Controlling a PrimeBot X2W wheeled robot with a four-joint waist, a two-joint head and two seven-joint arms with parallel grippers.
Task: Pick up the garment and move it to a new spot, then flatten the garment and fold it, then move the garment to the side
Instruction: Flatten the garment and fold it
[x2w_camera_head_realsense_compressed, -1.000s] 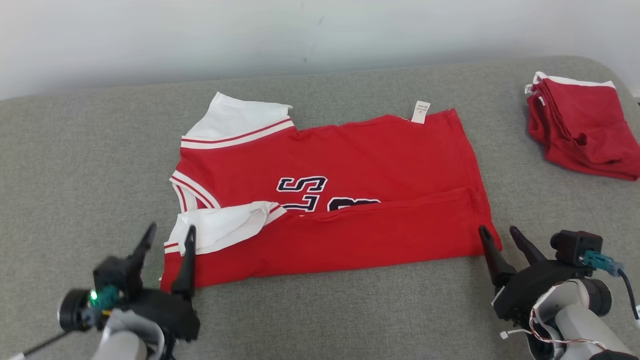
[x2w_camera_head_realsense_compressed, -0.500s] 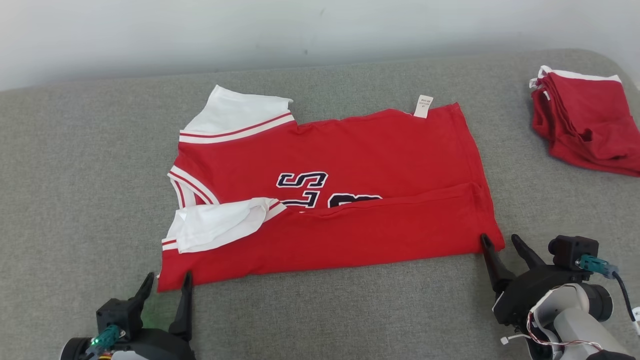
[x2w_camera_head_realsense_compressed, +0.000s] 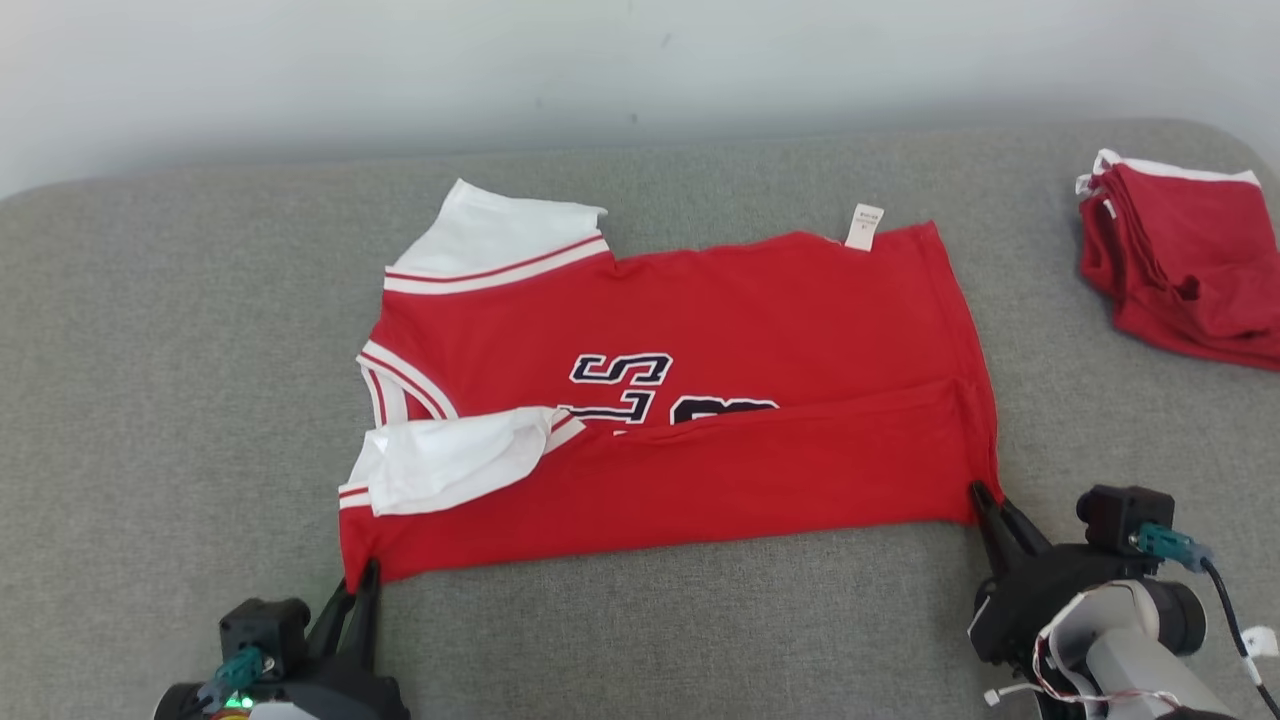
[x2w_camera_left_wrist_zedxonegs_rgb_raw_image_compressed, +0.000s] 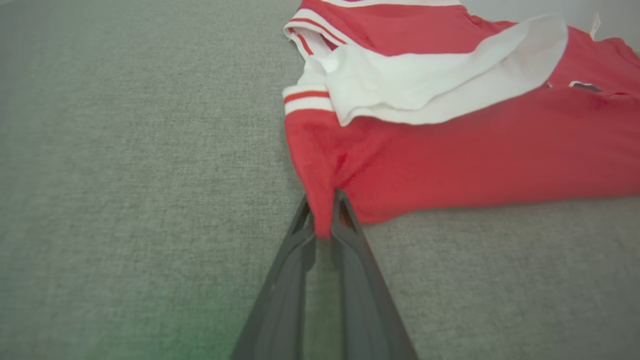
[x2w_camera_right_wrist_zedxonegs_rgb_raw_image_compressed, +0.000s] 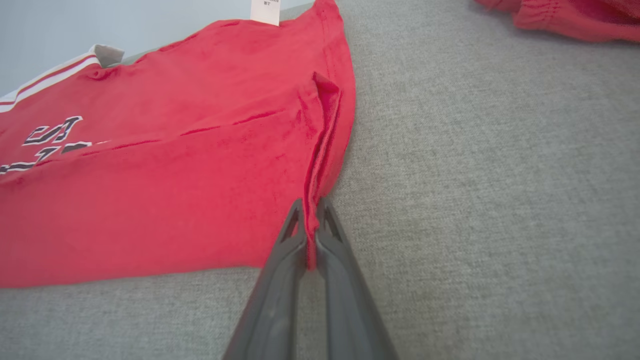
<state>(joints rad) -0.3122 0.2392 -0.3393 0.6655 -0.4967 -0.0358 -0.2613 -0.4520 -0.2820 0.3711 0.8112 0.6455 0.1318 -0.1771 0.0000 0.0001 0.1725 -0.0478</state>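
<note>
The garment (x2w_camera_head_realsense_compressed: 700, 400) is a red jersey with white sleeves and dark numbers, lying partly folded lengthwise on the grey surface. Its near edge runs across the head view. My left gripper (x2w_camera_head_realsense_compressed: 362, 578) is shut on the near left corner of the garment (x2w_camera_left_wrist_zedxonegs_rgb_raw_image_compressed: 450, 160); in the left wrist view red cloth sits pinched between the fingertips (x2w_camera_left_wrist_zedxonegs_rgb_raw_image_compressed: 322, 212). My right gripper (x2w_camera_head_realsense_compressed: 985, 497) is shut on the near right corner of the garment (x2w_camera_right_wrist_zedxonegs_rgb_raw_image_compressed: 175, 175); the right wrist view shows the hem clamped between its fingers (x2w_camera_right_wrist_zedxonegs_rgb_raw_image_compressed: 310, 220).
A second red garment (x2w_camera_head_realsense_compressed: 1185, 265) lies bunched at the far right edge of the grey padded surface (x2w_camera_head_realsense_compressed: 180, 350). A pale wall runs behind the surface. Open grey cloth lies left of the jersey and in front of it.
Both grippers stood open beside the jersey's near corners; they have now shut on those corners. The left gripper drew back toward the near edge. The camera shifted slightly.
</note>
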